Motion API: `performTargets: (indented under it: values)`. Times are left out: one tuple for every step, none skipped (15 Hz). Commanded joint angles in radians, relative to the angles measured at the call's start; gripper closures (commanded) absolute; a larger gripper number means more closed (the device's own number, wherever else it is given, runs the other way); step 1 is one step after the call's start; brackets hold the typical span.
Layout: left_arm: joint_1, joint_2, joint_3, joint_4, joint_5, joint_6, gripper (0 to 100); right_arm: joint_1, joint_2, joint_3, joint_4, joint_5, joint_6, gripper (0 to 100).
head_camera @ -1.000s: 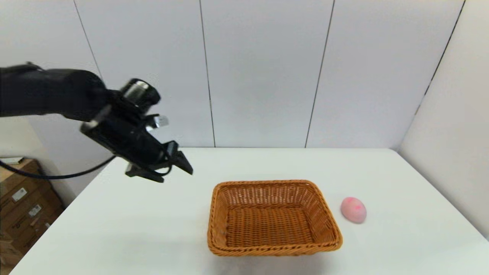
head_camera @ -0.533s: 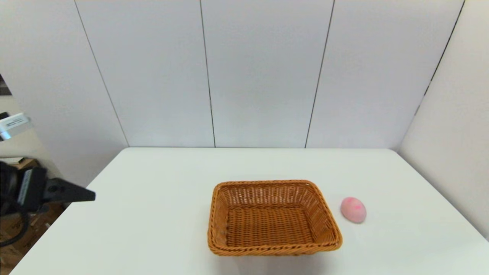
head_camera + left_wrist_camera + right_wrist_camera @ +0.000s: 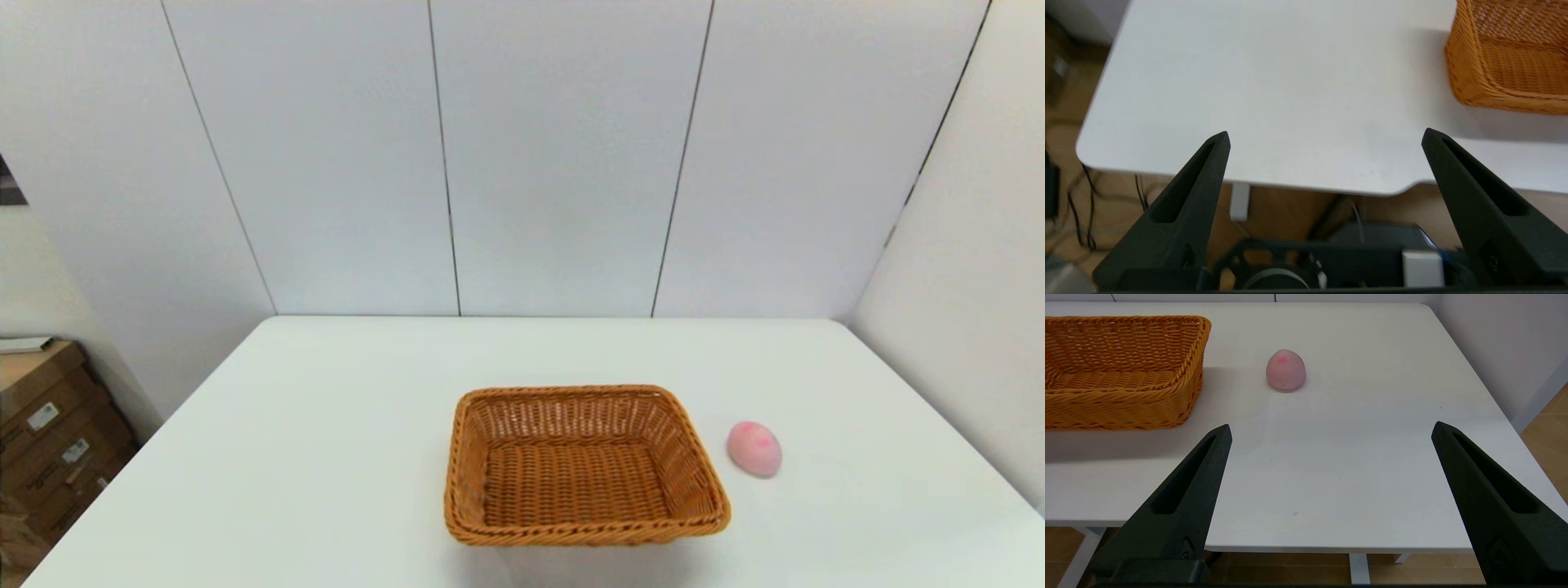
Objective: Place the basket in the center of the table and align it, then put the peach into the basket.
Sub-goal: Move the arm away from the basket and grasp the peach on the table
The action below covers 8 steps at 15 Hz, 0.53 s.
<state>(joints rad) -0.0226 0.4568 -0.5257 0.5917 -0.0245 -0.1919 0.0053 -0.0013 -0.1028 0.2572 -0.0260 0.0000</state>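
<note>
With both the left gripper (image 3: pixel 1325 136) and right gripper (image 3: pixel 1331 428) being held spread and empty off the table (image 3: pixel 326 457), the peach (image 3: pixel 754 448), judged light, smooth and roll-prone beside the basket (image 3: pixel 584 467), is best being pinched across its 2 widest flanks.

The basket (image 3: pixel 586 467), rectangular orange-brown woven wicker with flared sides and a braided rim, was seen upright and empty near the middle of the bench (image 3: pixel 326 457), toward its near edge, long sides roughly parallel to that edge. The peach (image 3: pixel 754 448), small, egg-shaped, pale pink with darker pink blotches, was seen lying on the white bench surface just beside the basket's right side, not touching it.
</note>
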Motion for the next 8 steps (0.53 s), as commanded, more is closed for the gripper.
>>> performTargets:
  values:
    - [0.003, -0.280, 0.270, -0.293, 0.028, 0.060, 0, 0.001, 0.000, 0.000, 0.002, 0.000, 0.000, 0]
    - [0.004, -0.300, 0.314, -0.328, 0.028, 0.074, 0, 0.001, 0.000, 0.000, 0.002, 0.000, 0.000, 0]
    - [0.004, -0.351, 0.368, -0.360, 0.024, 0.098, 0, 0.001, 0.000, 0.000, 0.000, 0.000, -0.002, 0]
    - [0.006, -0.397, 0.403, -0.365, 0.023, 0.135, 0, -0.001, 0.000, 0.002, 0.000, -0.002, 0.000, 0]
    - [0.006, -0.434, 0.417, -0.359, 0.021, 0.154, 0, -0.001, 0.000, 0.000, 0.000, -0.006, -0.003, 0]
    - [0.009, -0.449, 0.423, -0.355, 0.032, 0.152, 0, -0.001, 0.004, -0.031, 0.011, -0.006, -0.009, 0]
    - [0.009, -0.458, 0.432, -0.359, 0.044, 0.152, 0, -0.001, 0.078, -0.129, 0.017, -0.008, 0.008, 0]
    - [0.009, -0.458, 0.434, -0.360, 0.055, 0.146, 0, -0.002, 0.285, -0.276, 0.008, -0.012, 0.057, 0]
